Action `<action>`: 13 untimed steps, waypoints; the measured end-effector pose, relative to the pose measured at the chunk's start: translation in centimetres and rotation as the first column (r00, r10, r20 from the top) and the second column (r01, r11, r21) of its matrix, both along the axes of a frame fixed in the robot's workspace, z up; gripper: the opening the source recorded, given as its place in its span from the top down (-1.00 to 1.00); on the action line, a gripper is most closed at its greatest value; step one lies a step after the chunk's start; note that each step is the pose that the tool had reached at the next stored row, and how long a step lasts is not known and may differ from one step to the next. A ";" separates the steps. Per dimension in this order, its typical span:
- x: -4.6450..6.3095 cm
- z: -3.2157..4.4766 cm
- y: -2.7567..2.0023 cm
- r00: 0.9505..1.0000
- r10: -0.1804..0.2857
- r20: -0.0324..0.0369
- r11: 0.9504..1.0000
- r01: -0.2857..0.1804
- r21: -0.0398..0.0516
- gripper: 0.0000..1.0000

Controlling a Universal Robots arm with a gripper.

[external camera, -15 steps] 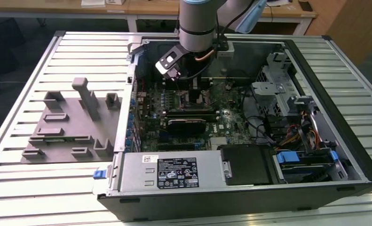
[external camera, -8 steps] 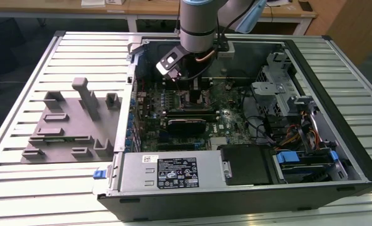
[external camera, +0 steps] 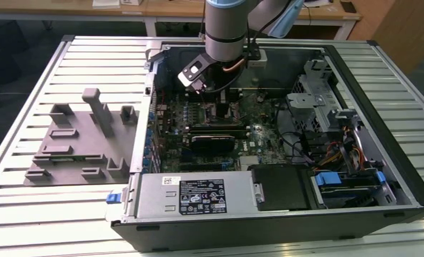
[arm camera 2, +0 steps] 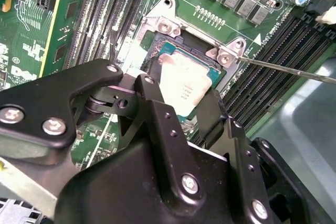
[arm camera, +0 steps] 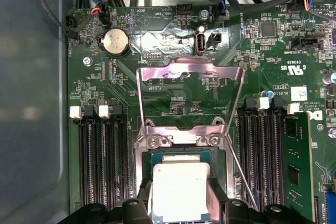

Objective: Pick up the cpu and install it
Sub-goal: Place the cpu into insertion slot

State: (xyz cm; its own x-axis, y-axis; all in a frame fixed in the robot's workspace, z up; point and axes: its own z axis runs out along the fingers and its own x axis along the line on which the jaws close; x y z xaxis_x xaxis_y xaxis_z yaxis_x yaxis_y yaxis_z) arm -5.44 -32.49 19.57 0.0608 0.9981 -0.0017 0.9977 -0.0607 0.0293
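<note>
- Slatted table [external camera: 54, 214]: carries open PC case [external camera: 269, 235], centre-right of the exterior view; grey fixture block [external camera: 76, 144] at centre-left, well apart from the work.
- Arm [external camera: 226, 27]: enters at upper centre of the exterior view, reaches down into upper middle of case.
- Motherboard [arm camera: 94, 87]: flat in case. RAM slots flank the socket on both sides in the first wrist view.
- Load plate [arm camera: 189, 72]: swung open, stands clear of the socket. Thin lever rod [arm camera: 241, 182] sticks out beside the socket, released.
- Socket frame [arm camera: 181, 139]: open, unobstructed.
- The cpu [arm camera: 181, 190]: silvery top plate up, inside the socket opening, betw. the fingers. Fully seated or just above contacts: cannot tell.
- Step in hand, judged: placing the cpu into the socket. To do well: keep chip level, edges square to the frame, corner mark matched. Straight vertical travel only, no sideways drag over contacts, no pressing force. Keep fingers off lever rod and hinge screws. In the second wrist view the chip looks slightly askew to the frame, poss. camera angle; verify.
- Gripper [arm camera: 181, 209]: narrow opening, approx. chip width. Fingers [arm camera: 137, 211] sit against two opposite edges of the cpu in both wrist views; reads as gripping the chip. No contact seen w/ plate or lever.
</note>
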 end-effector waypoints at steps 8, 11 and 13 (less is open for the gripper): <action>0.0 0.03 0.01 1.000 0.000 0.001 1.000 0.000 0.001 -0.04; 0.0 0.06 0.00 1.000 0.000 0.000 1.000 0.000 0.000 -0.04; 0.0 0.06 0.01 1.000 0.000 0.000 1.000 0.000 0.001 -0.04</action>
